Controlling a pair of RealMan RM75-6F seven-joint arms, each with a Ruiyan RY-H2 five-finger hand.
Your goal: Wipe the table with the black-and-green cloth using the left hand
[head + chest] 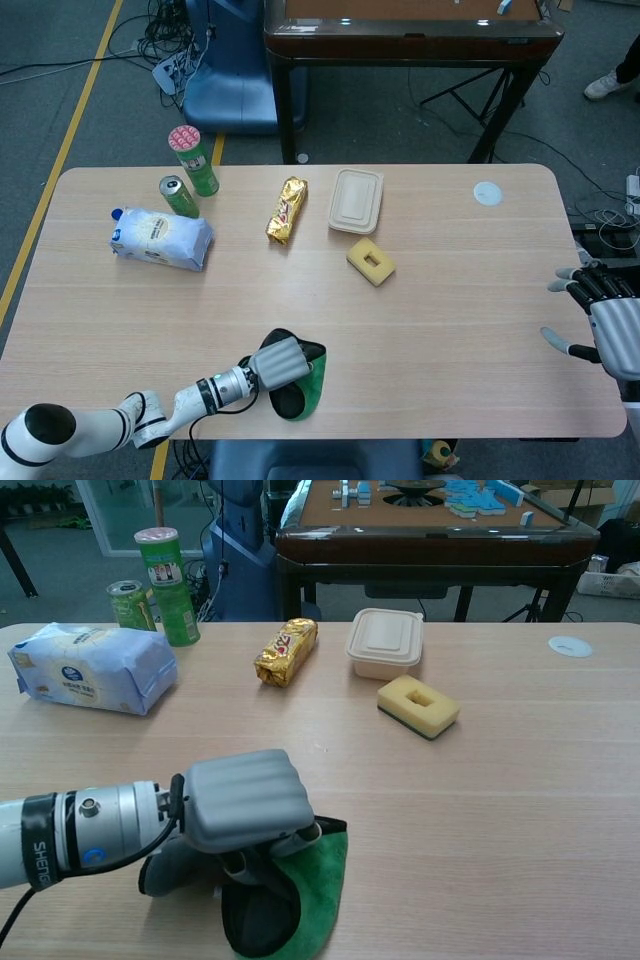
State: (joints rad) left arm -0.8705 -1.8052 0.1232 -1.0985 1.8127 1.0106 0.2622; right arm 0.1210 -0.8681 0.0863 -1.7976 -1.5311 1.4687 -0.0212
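Note:
The black-and-green cloth (303, 385) (308, 895) lies bunched on the table near its front edge, left of centre. My left hand (279, 362) (243, 805) grips it from the side, nearly level, and much of the black part is still visible. My right hand (605, 322) hovers at the table's right edge with fingers spread and nothing in it; the chest view does not show it.
At the back left stand a green chip can (193, 160), a drink can (179, 195) and a blue-white tissue pack (160, 237). A gold snack bag (286, 209), a beige lidded box (356, 200), a yellow sponge (371, 261) and a white disc (487, 193) sit further right.

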